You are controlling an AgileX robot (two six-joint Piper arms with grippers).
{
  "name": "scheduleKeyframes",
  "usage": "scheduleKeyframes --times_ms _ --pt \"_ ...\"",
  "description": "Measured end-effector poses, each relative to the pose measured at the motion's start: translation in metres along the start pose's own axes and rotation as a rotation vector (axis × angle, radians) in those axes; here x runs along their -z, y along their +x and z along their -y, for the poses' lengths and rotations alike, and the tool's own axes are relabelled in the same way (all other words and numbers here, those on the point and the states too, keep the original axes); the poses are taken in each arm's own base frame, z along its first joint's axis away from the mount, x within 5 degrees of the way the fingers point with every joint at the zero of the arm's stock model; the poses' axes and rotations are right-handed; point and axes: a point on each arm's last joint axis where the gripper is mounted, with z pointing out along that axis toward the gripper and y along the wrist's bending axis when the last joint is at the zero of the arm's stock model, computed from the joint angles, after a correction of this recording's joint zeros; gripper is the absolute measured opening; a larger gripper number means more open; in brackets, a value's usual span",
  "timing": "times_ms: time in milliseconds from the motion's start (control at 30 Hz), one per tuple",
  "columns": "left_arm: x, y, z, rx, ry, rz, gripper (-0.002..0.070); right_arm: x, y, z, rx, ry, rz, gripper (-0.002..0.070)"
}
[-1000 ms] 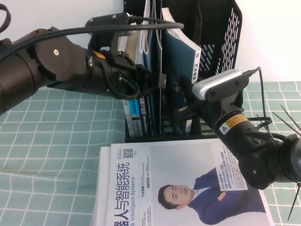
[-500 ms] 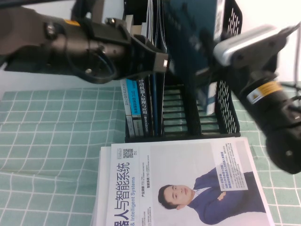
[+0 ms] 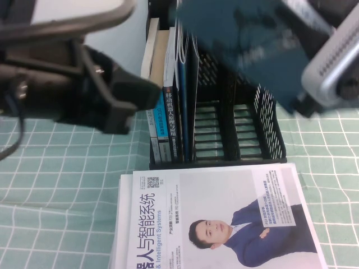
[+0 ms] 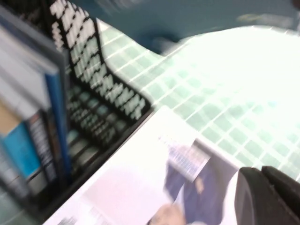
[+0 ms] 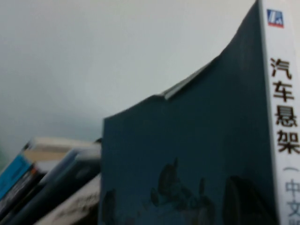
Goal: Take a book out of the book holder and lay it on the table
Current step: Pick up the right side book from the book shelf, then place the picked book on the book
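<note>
My right gripper point(image 3: 300, 103) is shut on a dark teal book point(image 3: 241, 45) and holds it tilted in the air above the black mesh book holder point(image 3: 269, 134). In the right wrist view the book's cover point(image 5: 187, 154) and white spine take up the right and lower part of the picture, with one dark fingertip point(image 5: 243, 201) lying on the cover. My left gripper point(image 3: 137, 95) is shut and empty, raised to the left of the holder. It shows at the corner of the left wrist view point(image 4: 269, 197), above the magazine.
Several books point(image 3: 168, 84) stand in the holder's left slots; its right slots hold nothing. A large magazine point(image 3: 219, 218) with a man's portrait lies on the green checked cloth in front of the holder. The holder point(image 4: 93, 79) and magazine point(image 4: 140, 178) also show in the left wrist view.
My right gripper has lifted the teal book up out of the holder's slot. My left gripper has come away from the holder, rising and moving left.
</note>
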Motion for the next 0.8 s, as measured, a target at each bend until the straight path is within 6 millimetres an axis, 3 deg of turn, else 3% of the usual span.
scheduleKeyframes --times_ms 167,367,600,800 --pt "0.016 0.001 0.003 -0.013 -0.059 0.033 -0.0002 0.014 0.015 -0.015 -0.043 -0.139 -0.158 0.0131" --pt "0.02 -0.004 0.003 -0.011 -0.073 0.091 -0.0002 0.02 0.041 -0.06 0.041 -0.314 -0.227 0.0131" --pt "0.02 -0.006 0.003 -0.009 -0.075 0.106 -0.0002 0.014 0.025 -0.11 0.199 -0.511 -0.101 0.0131" --pt "0.019 -0.003 0.003 -0.003 -0.065 0.083 -0.0002 0.011 0.026 -0.16 0.29 -0.697 -0.09 0.0131"
